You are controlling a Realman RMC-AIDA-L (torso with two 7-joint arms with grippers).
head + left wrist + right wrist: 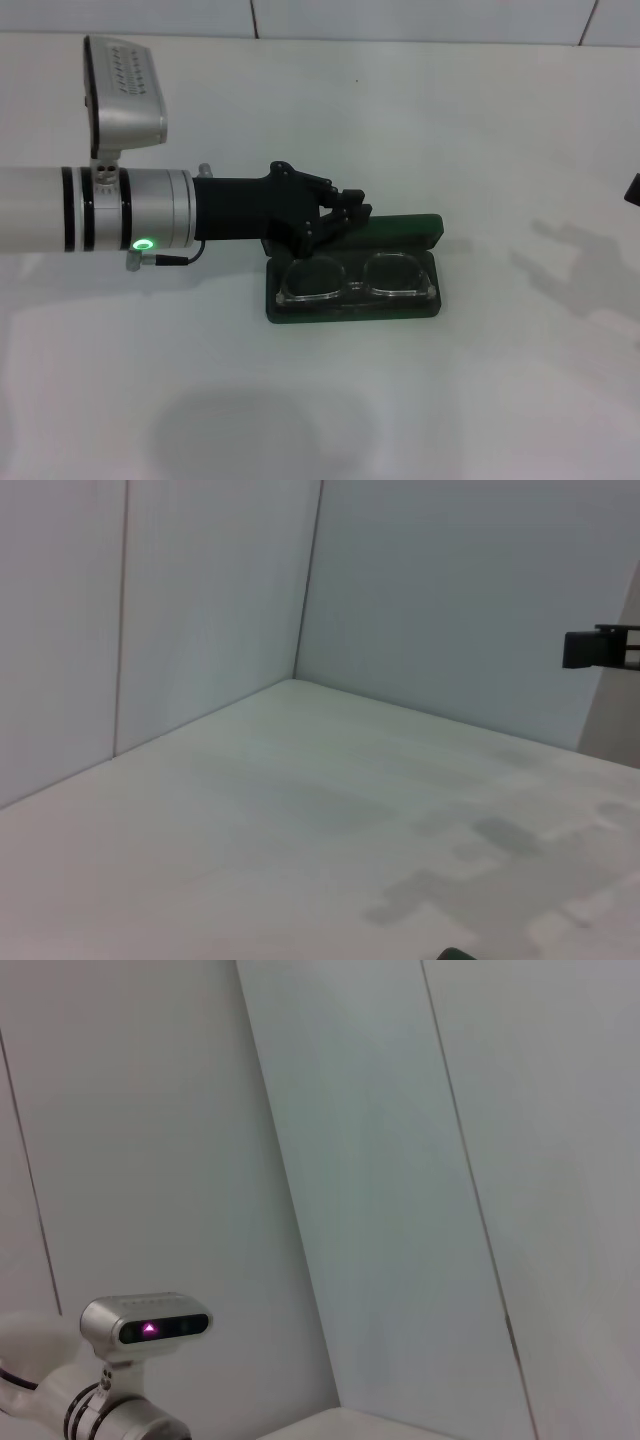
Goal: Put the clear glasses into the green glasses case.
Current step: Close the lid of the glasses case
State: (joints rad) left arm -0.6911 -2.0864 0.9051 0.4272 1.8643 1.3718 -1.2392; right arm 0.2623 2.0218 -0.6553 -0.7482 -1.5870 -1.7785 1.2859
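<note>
Glasses (355, 277), the clear pair, are lying inside the green glasses case (353, 302), lid up behind them. Your left gripper (345, 215) is at the case's lid, nearly closed. Lift straight clear without nudging the lid.

One green glasses case (405, 230), lid open. One pair clear glasses (355, 277), two lens areas, lying in case. One table (420, 120), white. Two grippers seen: left gripper (350, 212) over case's left end; right gripper (633, 189), only dark sliver at table's right edge. One wrist camera housing (125, 92) on left arm. One green indicator light (144, 244) on that arm.
</note>
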